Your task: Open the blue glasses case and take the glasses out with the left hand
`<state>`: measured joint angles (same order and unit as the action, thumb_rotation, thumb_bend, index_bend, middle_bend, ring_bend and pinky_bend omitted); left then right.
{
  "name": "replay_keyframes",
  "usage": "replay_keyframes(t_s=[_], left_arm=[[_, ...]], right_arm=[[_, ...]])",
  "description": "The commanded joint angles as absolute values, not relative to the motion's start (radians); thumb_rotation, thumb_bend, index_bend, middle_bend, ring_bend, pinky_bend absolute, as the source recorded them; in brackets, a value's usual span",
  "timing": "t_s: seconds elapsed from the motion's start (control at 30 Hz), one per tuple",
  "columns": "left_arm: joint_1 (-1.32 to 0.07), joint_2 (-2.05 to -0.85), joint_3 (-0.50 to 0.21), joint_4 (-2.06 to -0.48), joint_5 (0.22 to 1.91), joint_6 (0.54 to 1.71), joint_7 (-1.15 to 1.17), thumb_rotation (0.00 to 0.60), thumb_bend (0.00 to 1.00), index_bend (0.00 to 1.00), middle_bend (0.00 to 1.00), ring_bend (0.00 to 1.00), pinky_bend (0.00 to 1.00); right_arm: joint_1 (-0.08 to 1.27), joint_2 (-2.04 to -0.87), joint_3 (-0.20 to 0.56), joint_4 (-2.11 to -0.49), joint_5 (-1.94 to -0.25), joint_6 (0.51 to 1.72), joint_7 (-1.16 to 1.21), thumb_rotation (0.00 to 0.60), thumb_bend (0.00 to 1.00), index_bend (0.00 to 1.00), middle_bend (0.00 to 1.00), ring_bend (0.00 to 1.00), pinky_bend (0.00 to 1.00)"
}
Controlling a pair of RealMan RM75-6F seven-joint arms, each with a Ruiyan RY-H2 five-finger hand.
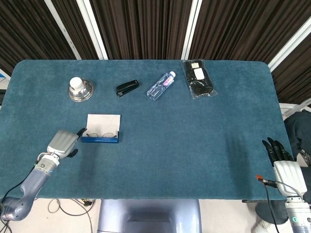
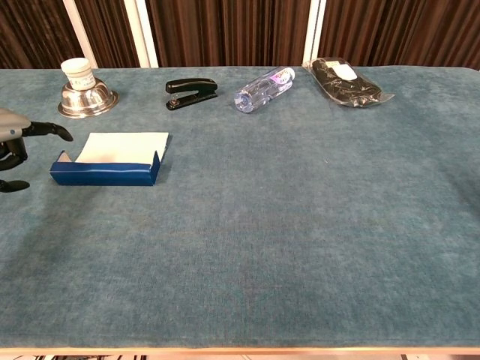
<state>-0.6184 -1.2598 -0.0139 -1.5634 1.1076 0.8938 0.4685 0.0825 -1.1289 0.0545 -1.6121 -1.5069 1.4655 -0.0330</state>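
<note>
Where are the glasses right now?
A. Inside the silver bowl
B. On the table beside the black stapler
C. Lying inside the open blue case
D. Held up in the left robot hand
C. The head view shows the thin-framed glasses lying inside the open blue rectangular glasses case, its pale lid folded back, while the left robot hand sits just left of the case holding nothing.

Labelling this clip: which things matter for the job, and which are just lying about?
Job: blue glasses case, open; glasses inside it; left hand.
Lying about: metal bowl, stapler, water bottle, black packet.
</note>
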Motion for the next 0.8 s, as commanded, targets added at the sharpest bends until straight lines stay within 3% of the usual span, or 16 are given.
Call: replay_keyframes(t_s=[0.03,0.37,0.8], left_arm=[[-0.623,-1.266,-0.009,-1.565,1.089,0.885,0.484,0.600,0.30,0.14,0.83,0.75,0.82],[-0.628,-1.292,0.007,-1.557,1.040,0.879,0.527,0.600,0.30,0.16,0.84,0.75,0.83],[-0.620,-1.228,0.048,-1.651,1.029,0.875,0.550,0.600,0.30,0.19,0.84,0.76,0.83]], right_arm=[[0.082,-1.129,0.054,-1.612,-1.507,1.466,-0.033,0.600,0.11,0.00,0.00,0.00,0.23],[0.082,-1.129,0.054,-1.613,-1.507,1.466,-0.035,0.600,0.11,0.00,0.00,0.00,0.23],[0.081,-1.129,0.055,-1.614,-1.505,1.468,-0.037,0.600,0.11,0.00,0.00,0.00,0.23]])
